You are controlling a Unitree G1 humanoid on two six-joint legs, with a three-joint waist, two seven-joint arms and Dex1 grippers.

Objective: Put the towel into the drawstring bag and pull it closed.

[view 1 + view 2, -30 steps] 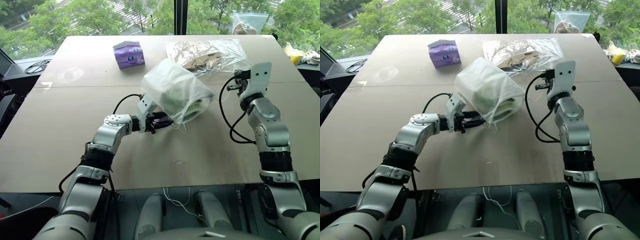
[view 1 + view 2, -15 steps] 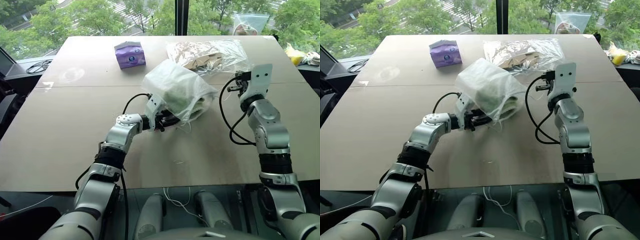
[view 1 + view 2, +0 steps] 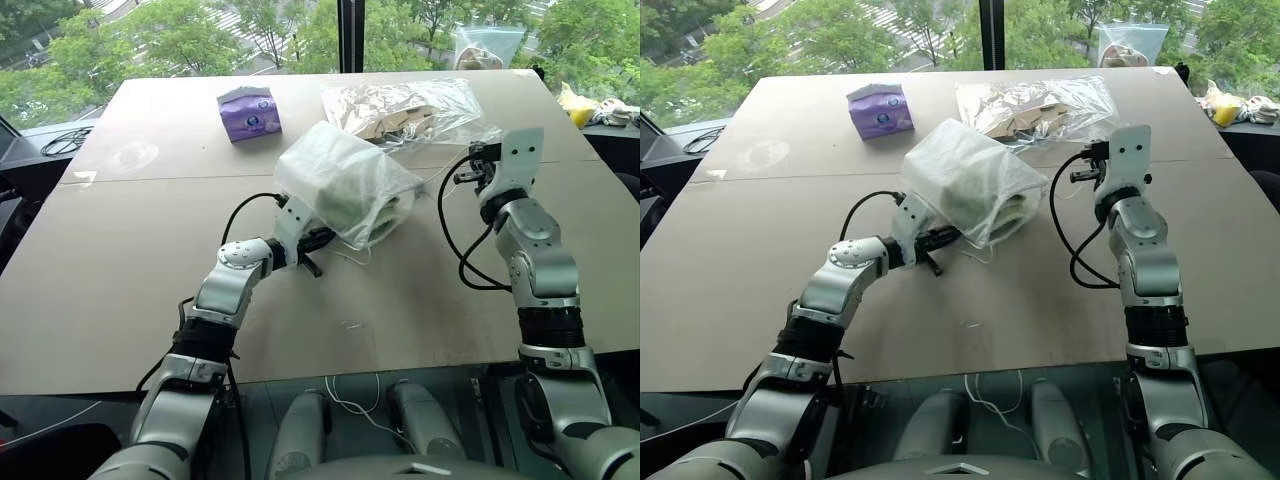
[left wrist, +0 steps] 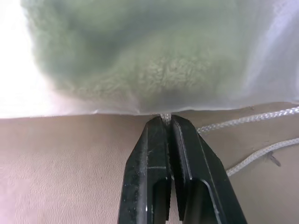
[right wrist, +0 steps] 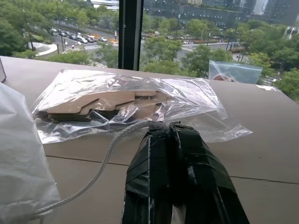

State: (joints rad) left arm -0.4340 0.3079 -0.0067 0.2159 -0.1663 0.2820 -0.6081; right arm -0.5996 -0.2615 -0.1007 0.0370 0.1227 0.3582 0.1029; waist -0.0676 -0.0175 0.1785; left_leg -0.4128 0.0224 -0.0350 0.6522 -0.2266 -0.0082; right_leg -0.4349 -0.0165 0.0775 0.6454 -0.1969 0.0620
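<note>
Drawstring bag [image 3: 345, 185]: on table [image 3: 120, 260], between both grippers, towel [image 4: 140, 60] inside. Left gripper [image 4: 167, 120]: fingers pressed together on a cord [image 4: 164, 117] at the bag's hem just ahead. Right gripper [image 5: 169, 128]: closed, pinching another cord [image 5: 105, 158] running to the bag

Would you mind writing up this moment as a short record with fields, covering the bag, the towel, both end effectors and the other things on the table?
towel: pale green, inside the bag, seen through the fabric
drawstring bag: white, on the table
left end effector: shut on a cord at the bag's edge
right end effector: shut on a cord running to the bag
clear plastic bag: beige items, behind the drawstring bag
purple packet: far left of table
</note>
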